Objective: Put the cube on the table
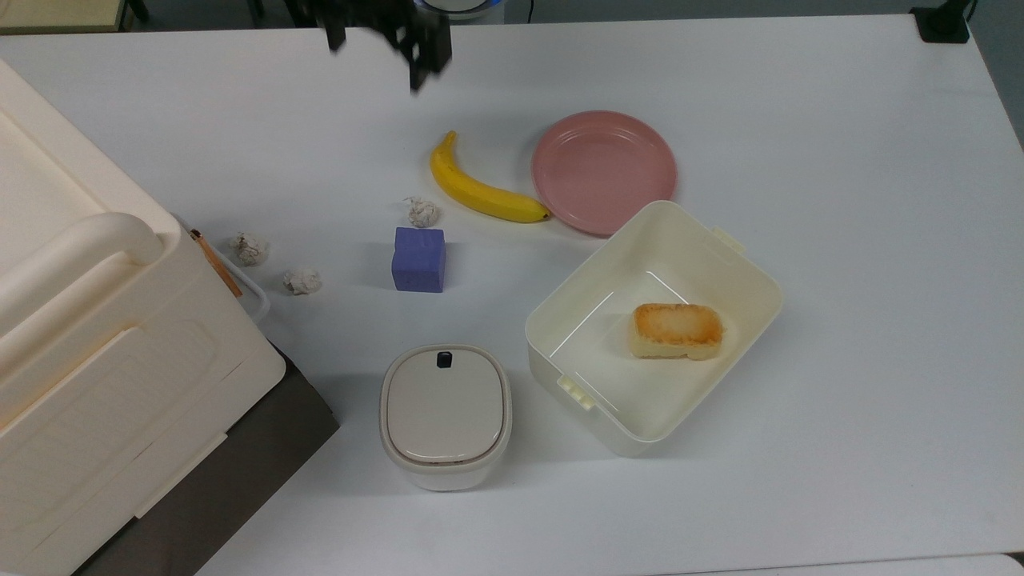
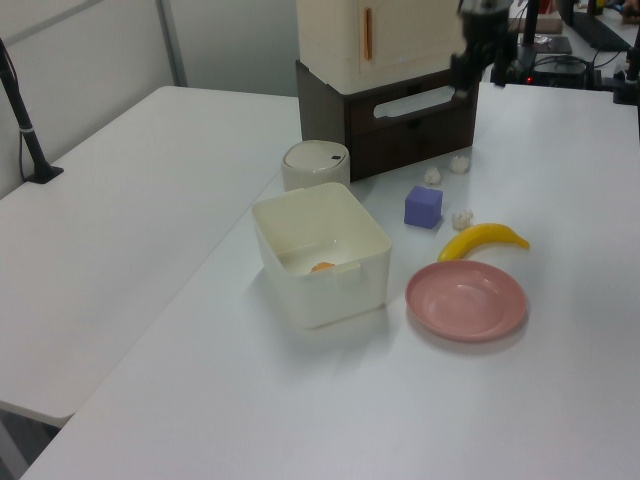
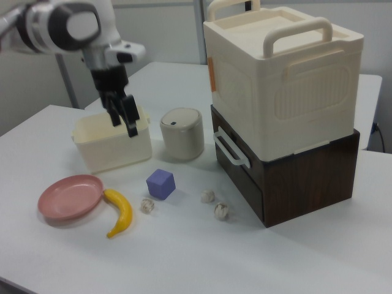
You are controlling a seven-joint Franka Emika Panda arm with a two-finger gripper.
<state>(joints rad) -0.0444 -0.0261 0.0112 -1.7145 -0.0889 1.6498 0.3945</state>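
The blue-purple cube (image 1: 418, 259) (image 2: 423, 206) (image 3: 161, 183) stands alone on the white table (image 1: 800, 160) (image 3: 184, 257), between a crumpled paper ball and a lidded pot. Nothing touches it. My gripper (image 1: 376, 48) (image 3: 124, 121) (image 2: 478, 75) hangs high above the table, far from the cube, at the top view's upper edge. Its fingers are open with nothing between them. In the right view it hovers in front of the cream box.
A banana (image 1: 480, 192) and a pink plate (image 1: 604, 172) lie beyond the cube. A cream box (image 1: 752, 280) holds a bread piece (image 1: 678, 330). A lidded pot (image 1: 445, 414), three paper balls (image 1: 302, 280) and a large cream container on a dark cabinet (image 1: 96, 336) are nearby.
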